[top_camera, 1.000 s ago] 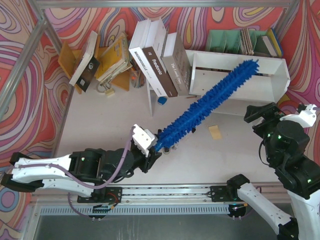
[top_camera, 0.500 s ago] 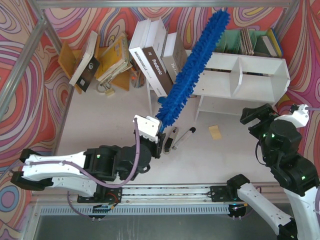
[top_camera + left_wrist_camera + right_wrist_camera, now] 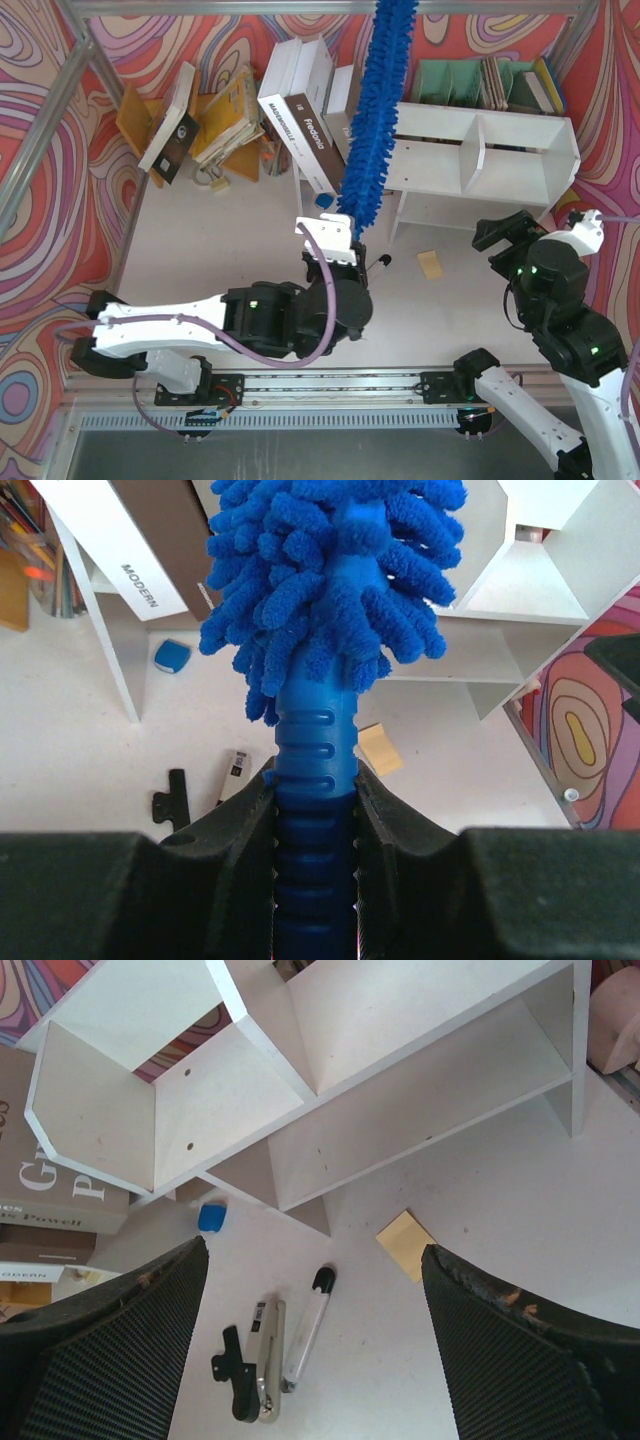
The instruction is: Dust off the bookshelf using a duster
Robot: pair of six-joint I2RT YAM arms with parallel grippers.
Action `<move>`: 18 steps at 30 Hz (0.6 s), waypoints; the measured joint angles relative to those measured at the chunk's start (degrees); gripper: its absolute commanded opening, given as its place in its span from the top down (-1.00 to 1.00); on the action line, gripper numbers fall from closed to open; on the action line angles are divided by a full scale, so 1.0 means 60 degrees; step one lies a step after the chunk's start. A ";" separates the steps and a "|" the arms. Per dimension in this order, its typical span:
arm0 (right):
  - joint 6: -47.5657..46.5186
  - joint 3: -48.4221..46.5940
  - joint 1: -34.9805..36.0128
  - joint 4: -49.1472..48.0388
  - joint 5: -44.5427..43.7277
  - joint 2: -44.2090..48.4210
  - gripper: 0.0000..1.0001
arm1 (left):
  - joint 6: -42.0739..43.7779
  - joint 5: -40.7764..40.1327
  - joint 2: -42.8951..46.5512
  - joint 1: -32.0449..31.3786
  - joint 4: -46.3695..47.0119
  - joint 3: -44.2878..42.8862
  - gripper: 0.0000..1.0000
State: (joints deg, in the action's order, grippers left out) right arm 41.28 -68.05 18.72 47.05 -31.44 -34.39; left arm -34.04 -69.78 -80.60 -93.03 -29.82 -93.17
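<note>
The bright-blue fluffy duster (image 3: 375, 110) stands steeply up from my left gripper (image 3: 340, 235), its head reaching past the top edge of the top view and crossing the left end of the white bookshelf (image 3: 520, 180). In the left wrist view my left gripper (image 3: 313, 780) is shut on the duster's ribbed blue handle (image 3: 313, 745), with the fluffy head (image 3: 335, 570) in front of the bookshelf (image 3: 470, 580). My right gripper (image 3: 500, 232) hovers in front of the shelf's right half, open and empty (image 3: 312, 1255). The bookshelf's two cubbies and lower shelf (image 3: 400, 1080) are empty.
A silver-and-black tool (image 3: 262, 1360), a pen (image 3: 305, 1330), a yellow note (image 3: 407, 1242) and a small blue object (image 3: 212, 1216) lie on the table before the shelf. Books lean on a thin white board (image 3: 305, 130). A green rack of books (image 3: 480, 80) stands behind the shelf.
My left arm has swung the duster from lying across the shelf front up and leftward to near vertical, and the gripper has moved right. The right arm barely shifted.
</note>
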 measured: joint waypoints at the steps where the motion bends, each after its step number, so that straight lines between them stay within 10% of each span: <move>1: 0.0015 0.0036 0.0000 -0.0011 0.0004 0.0026 -0.57 | -0.0157 -0.0040 -0.0208 0.0000 -0.0131 -0.0208 1.00; 18: 0.0120 0.0499 0.0000 -0.0007 0.0098 0.0357 -0.58 | -0.3789 0.0583 -0.1785 0.0688 -0.3825 -0.1585 1.00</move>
State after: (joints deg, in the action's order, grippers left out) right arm 42.00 -65.06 18.72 47.00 -30.85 -32.25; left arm -56.77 -66.28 -91.31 -88.90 -52.77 -102.67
